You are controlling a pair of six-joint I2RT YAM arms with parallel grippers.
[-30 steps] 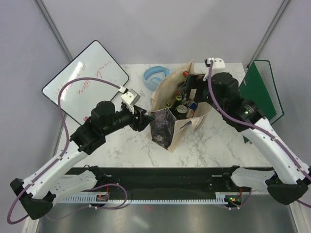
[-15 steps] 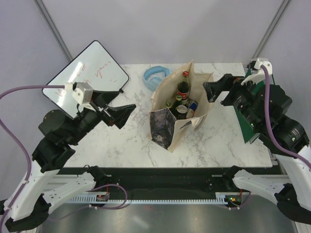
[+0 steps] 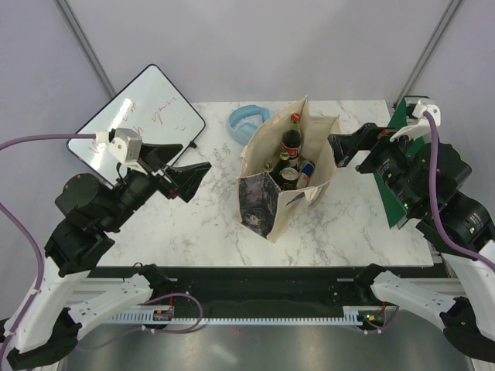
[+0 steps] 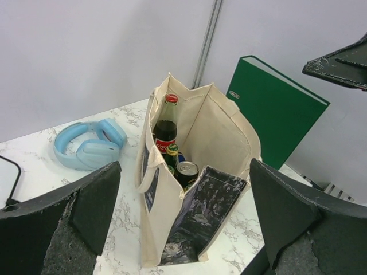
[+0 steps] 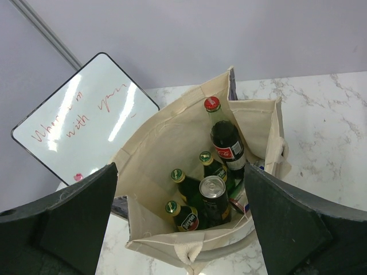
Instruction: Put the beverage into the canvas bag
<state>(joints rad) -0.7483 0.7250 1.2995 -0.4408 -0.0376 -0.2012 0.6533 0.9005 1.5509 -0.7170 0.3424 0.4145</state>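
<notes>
The beige canvas bag stands open mid-table, its dark printed face toward the near side. It also shows in the left wrist view and the right wrist view. Inside stand a red-capped cola bottle, three green bottles and a dark can. My left gripper is open and empty, left of the bag and raised. My right gripper is open and empty, right of the bag and raised.
A whiteboard with red writing lies at the far left. Light blue headphones lie behind the bag. A green binder stands at the right edge, under my right arm.
Both arms drew away from the bag, from its sides to raised positions left and right. In the last half second they barely moved. The bag stands free with the drinks inside.
</notes>
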